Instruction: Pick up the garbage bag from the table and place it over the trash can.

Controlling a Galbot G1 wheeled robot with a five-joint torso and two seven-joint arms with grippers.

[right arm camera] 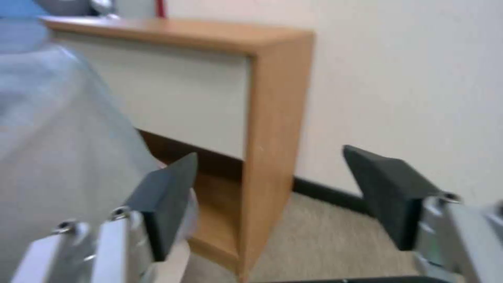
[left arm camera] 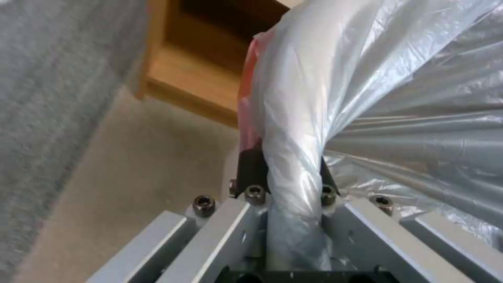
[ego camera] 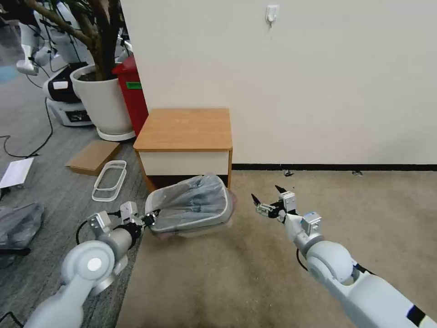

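The garbage bag (ego camera: 193, 200) is spread over the cream trash can (ego camera: 195, 228), which tilts on the floor in front of the table (ego camera: 184, 130). My left gripper (ego camera: 150, 219) is shut on the bag-covered rim at the can's left side. In the left wrist view the film (left arm camera: 293, 129) wraps the rim between the fingers (left arm camera: 250, 169). My right gripper (ego camera: 266, 200) hangs open to the right of the can, apart from it. The right wrist view shows its pads (right arm camera: 167, 196) spread, with the bag (right arm camera: 57, 149) beside them and the table (right arm camera: 272, 129) beyond.
A large white plant pot (ego camera: 102, 98) and a tall red bin (ego camera: 132, 91) stand left of the table. Cardboard (ego camera: 93, 156), white frames (ego camera: 109, 180) and a dark grey sack (ego camera: 18, 223) lie on the grey carpet at left. Beige carpet (ego camera: 364, 205) stretches to the right.
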